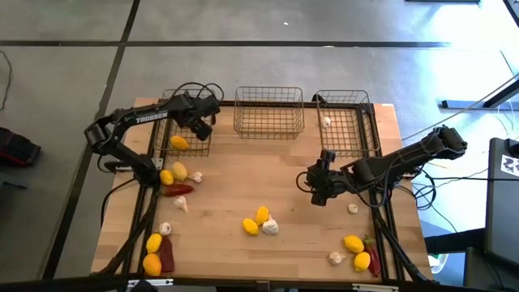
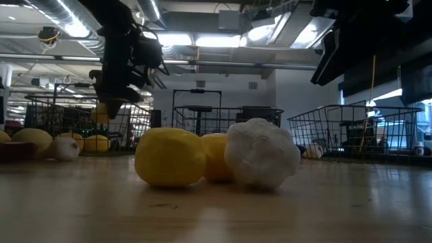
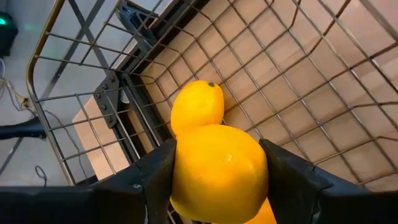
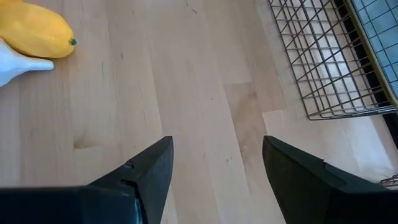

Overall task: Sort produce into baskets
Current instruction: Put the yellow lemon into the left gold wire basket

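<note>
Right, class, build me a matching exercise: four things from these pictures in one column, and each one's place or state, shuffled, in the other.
Things:
1. left claw
2. right claw
3. middle basket
4. right basket

Place or state:
A. holds one garlic bulb
B. open over bare table
C. shut on a lemon over the left basket
D. holds no produce

Pairs: 1-C, 2-B, 3-D, 4-A

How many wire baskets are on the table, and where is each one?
3, in a row along the far edge of the table: the left basket under the left arm, the middle basket, and the right basket. None seems hidden.
</note>
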